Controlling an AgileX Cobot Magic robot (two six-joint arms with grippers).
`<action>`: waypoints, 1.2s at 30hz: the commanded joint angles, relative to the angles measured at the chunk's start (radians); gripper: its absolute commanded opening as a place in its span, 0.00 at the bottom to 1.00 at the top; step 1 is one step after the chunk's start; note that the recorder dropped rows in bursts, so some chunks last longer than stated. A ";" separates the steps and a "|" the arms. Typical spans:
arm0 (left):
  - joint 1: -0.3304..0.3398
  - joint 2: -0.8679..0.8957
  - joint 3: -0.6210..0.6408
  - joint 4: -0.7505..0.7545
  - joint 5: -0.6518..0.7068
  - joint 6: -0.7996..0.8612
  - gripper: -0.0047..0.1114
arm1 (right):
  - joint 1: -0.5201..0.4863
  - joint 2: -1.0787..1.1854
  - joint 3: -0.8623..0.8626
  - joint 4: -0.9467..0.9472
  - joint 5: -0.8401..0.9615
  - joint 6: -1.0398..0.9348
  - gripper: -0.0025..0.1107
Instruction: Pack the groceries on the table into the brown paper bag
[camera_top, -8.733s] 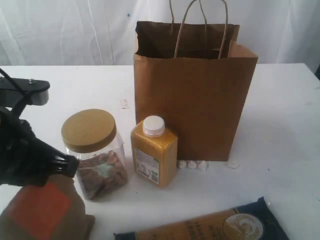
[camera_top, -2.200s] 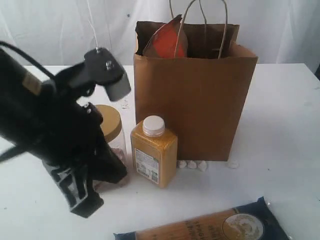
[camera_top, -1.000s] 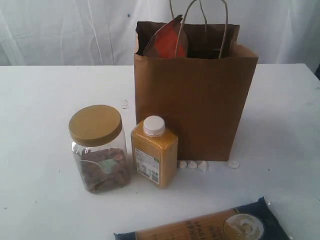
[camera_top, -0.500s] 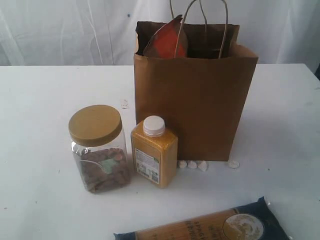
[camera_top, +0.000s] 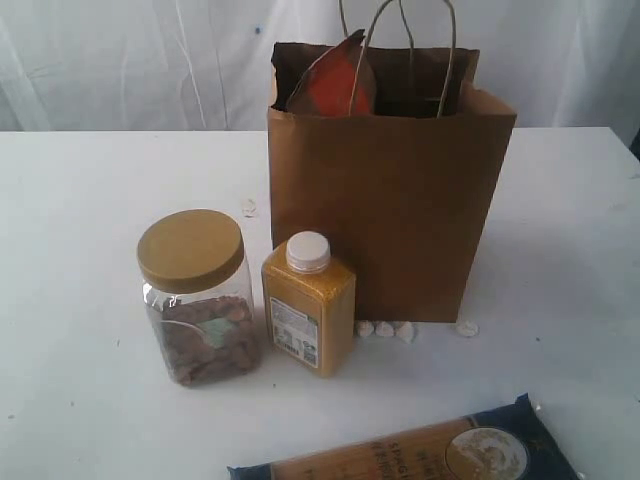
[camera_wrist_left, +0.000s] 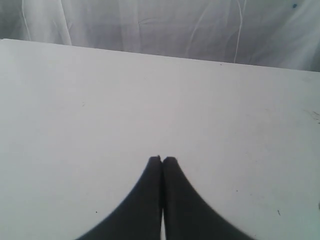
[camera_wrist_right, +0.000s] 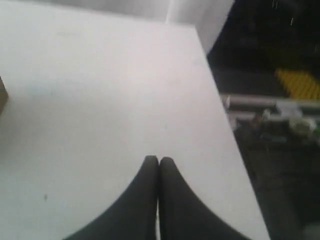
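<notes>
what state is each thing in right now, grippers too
brown kraft paper bag: upright, top open
orange-brown pouch: inside the bag, top sticking out
clear jar with tan lid: upright on the table, lid on
yellow white-capped bottle: upright on the table, capped
long dark-blue-and-tan packet: lying flat on the table
left gripper: shut, empty
right gripper: shut, empty

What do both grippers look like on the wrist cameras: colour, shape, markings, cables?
The left gripper and right gripper look alike: each has two plain black fingers, broad at the base, curving in to narrow tips. No markings or cables show. Neither arm appears in the exterior view.
</notes>
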 joint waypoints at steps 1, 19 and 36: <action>0.000 0.002 0.006 0.014 -0.015 -0.015 0.04 | 0.050 0.158 -0.171 0.100 0.310 -0.059 0.02; 0.000 0.002 0.006 0.012 -0.005 -0.006 0.04 | 0.675 0.430 -0.225 0.462 0.272 -0.380 0.02; 0.000 -0.001 0.006 0.017 -0.009 -0.006 0.04 | 0.753 0.473 -0.225 0.946 0.117 -1.011 0.65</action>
